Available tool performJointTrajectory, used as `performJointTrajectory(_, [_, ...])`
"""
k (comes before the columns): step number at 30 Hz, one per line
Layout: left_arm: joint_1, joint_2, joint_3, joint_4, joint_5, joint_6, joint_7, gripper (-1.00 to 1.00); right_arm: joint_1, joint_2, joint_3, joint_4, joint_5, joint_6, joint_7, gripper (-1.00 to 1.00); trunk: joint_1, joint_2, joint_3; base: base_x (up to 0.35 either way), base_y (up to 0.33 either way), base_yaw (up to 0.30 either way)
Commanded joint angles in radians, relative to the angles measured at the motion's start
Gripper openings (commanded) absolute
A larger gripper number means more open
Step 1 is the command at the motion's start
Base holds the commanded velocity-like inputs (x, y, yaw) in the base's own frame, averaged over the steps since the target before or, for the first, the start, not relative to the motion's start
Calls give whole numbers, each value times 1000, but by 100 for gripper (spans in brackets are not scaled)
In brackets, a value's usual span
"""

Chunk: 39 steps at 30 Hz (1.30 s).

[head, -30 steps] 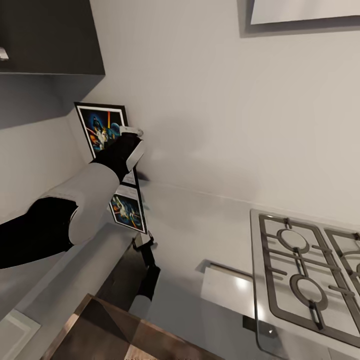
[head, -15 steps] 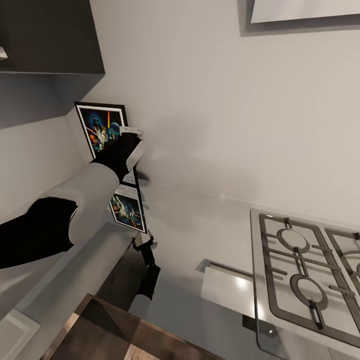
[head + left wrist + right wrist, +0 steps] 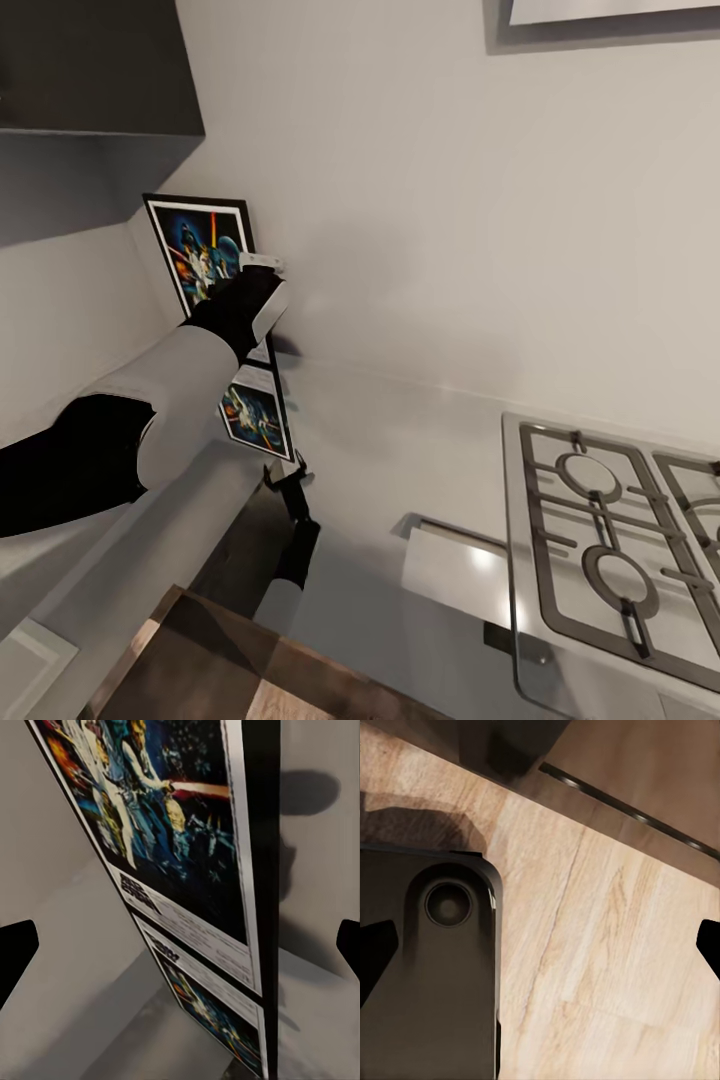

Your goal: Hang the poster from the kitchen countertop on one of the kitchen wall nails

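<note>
I see the poster [image 3: 200, 255] standing upright in the corner where the two white walls meet. It has a thin black frame, a white border and colourful figures on a dark blue field. Its lower edge rests on the kitchen countertop [image 3: 400, 440], which is a smooth grey metallic surface, and the shiny top mirrors the picture just below it. From my left wrist view the poster [image 3: 161, 832] appears tilted, I see its face at an angle and its black side edge next to the wall.
</note>
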Motion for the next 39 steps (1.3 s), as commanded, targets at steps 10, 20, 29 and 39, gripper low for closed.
performJointTrajectory(10, [-1, 4, -8, 1, 9, 6, 5, 100, 1, -1, 8, -2, 8, 2, -10, 100, 0, -1, -3, 0, 0, 0])
performJointTrajectory(20, [-1, 7, -8, 1, 9, 6, 5, 100, 0, -1, 8, -2, 8, 2, -11, 100, 0, -1, -3, 115, 0, 0])
performJointTrajectory(29, [-1, 7, -8, 1, 9, 5, 5, 100, 0, -1, 8, -2, 8, 2, -10, 100, 0, -1, -3, 61, 0, 0])
performJointTrajectory(39, [-1, 7, -8, 0, 9, 6, 5, 100, 0, -1, 9, -2, 8, 2, -10, 100, 0, -1, -3, 69, 0, 0])
